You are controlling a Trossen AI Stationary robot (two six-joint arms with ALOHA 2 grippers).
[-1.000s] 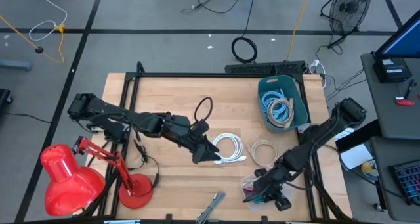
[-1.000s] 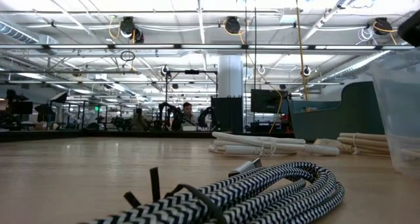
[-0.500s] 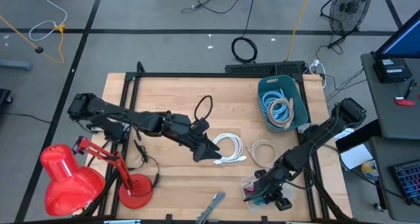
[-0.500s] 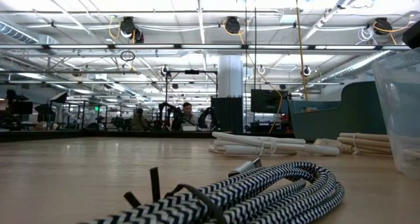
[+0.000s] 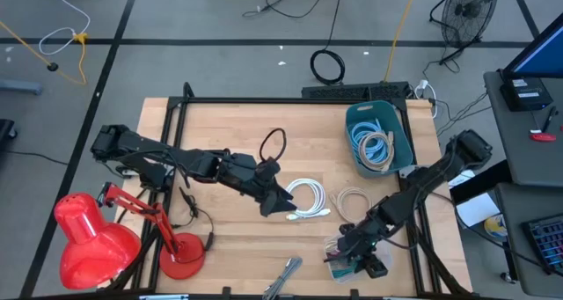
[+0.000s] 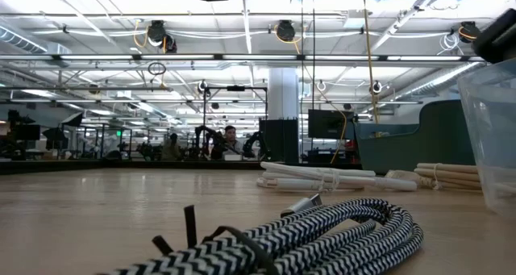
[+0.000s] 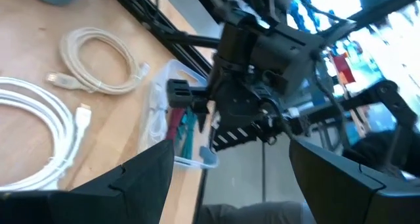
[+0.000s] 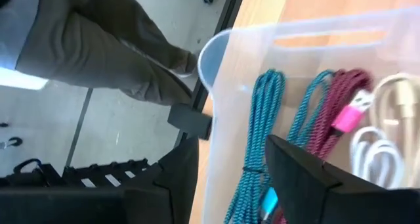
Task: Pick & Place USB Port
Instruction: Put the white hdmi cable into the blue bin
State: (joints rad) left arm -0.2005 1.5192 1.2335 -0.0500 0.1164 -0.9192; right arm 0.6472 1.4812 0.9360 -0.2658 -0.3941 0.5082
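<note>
At the table's near right edge sits a clear tub (image 5: 347, 252) holding bundled USB cables: a teal cable (image 8: 259, 129), a red cable (image 8: 328, 112) with a pink plug (image 8: 351, 115), and a white cable (image 8: 380, 152). The right gripper (image 5: 352, 247) hangs just over this tub, its fingers parted around empty air and holding nothing; the wrist view shows the 2 dark fingers spread above the teal cable.

These cables look light and limp, each coil tied into a soft bundle. The braided jackets should give fair grip, while the smooth plugs look slippery and small. The safest hold is likely across the thick middle of 1 coil, not on a plug or loose end, which would let the bundle sag and snag on its neighbours or on the thin tub wall.

Farther left, mid-table, the left gripper (image 5: 283, 203) waits with fingers spread wide, just beside a white coil (image 5: 308, 199). A beige coil (image 5: 354, 201) lies right of that. A black-and-white cable (image 6: 322, 231) lies on the near part of the table.

At the far right stands a teal bin (image 5: 400, 146) already holding pale cables.
</note>
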